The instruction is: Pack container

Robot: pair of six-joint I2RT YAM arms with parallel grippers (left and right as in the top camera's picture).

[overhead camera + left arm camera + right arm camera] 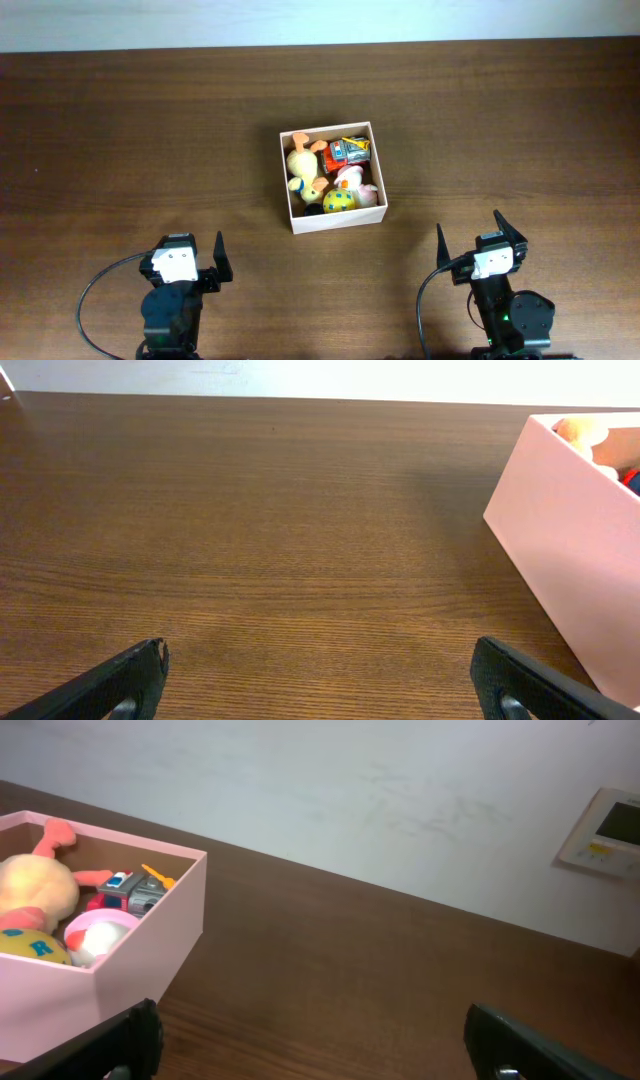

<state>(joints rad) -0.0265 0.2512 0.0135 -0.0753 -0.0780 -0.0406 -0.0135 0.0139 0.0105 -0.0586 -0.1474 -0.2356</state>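
Observation:
The container (336,222) is a square shallow box with pale pink walls at the middle of the table. It holds a yellow plush duck (302,169), a red and blue toy car (349,152), a pink and white toy (350,180) and a yellow spotted egg (338,201). Its wall shows at the right of the left wrist view (570,550) and at the left of the right wrist view (100,970). My left gripper (192,243) is open and empty near the front left. My right gripper (470,228) is open and empty near the front right. Both are well short of the box.
The dark brown wooden table (130,140) runs to a pale wall at the back. A wall panel (605,832) hangs at the right of the right wrist view. Black cables (95,290) loop beside each arm base.

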